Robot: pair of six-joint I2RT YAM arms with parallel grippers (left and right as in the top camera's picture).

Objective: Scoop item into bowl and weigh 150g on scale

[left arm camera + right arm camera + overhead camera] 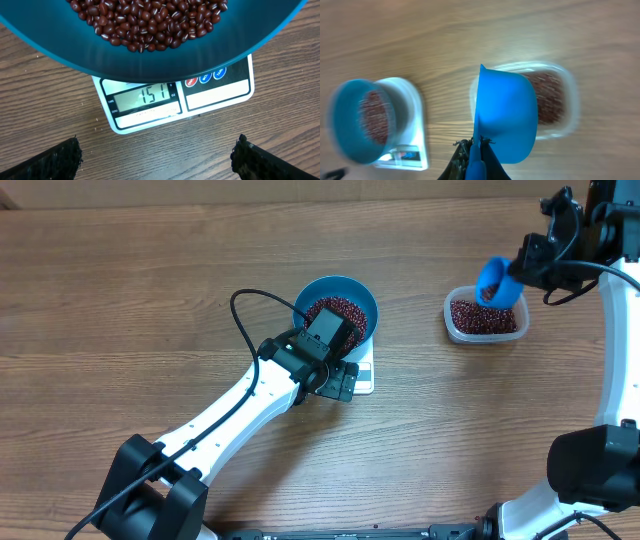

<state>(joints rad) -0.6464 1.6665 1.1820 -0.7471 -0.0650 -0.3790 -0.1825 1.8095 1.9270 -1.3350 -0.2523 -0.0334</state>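
Resting on white square scale, deep blue bowl is holding red-brown beans; left hand is gaping wide, right hand is clamping blue plastic scoop.

In the overhead view, the left arm is covering the near rim of the bowl and most of the scale. In the left wrist view, the bowl is running off the top edge and hiding the scale's platform. The right wrist view is blurring both, and the scoop is masking half the tub.
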